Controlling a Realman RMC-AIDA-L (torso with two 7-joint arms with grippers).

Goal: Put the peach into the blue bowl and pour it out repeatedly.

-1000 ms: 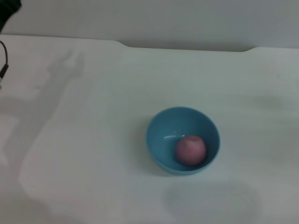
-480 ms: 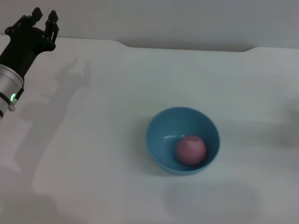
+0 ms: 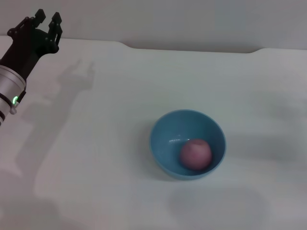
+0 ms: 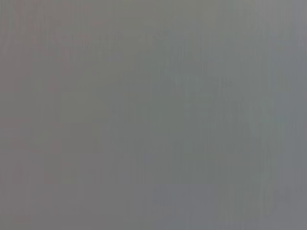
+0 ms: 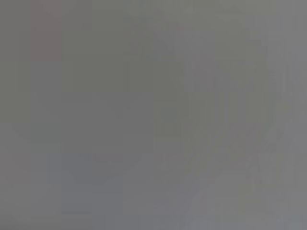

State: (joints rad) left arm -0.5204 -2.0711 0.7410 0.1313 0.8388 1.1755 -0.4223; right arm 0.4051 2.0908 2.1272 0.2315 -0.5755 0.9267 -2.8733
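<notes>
We find the peach [image 3: 195,154] lying inside the blue bowl [image 3: 165,133], so loading looks done and pouring remains; our left gripper [image 3: 45,20], jaws apart and empty, hangs well apart from the bowl

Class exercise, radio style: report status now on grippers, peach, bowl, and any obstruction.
Left gripper open, raised at table's far left corner. Right gripper not in view. Peach sits inside blue bowl, upright. Nothing between gripper and bowl.
</notes>
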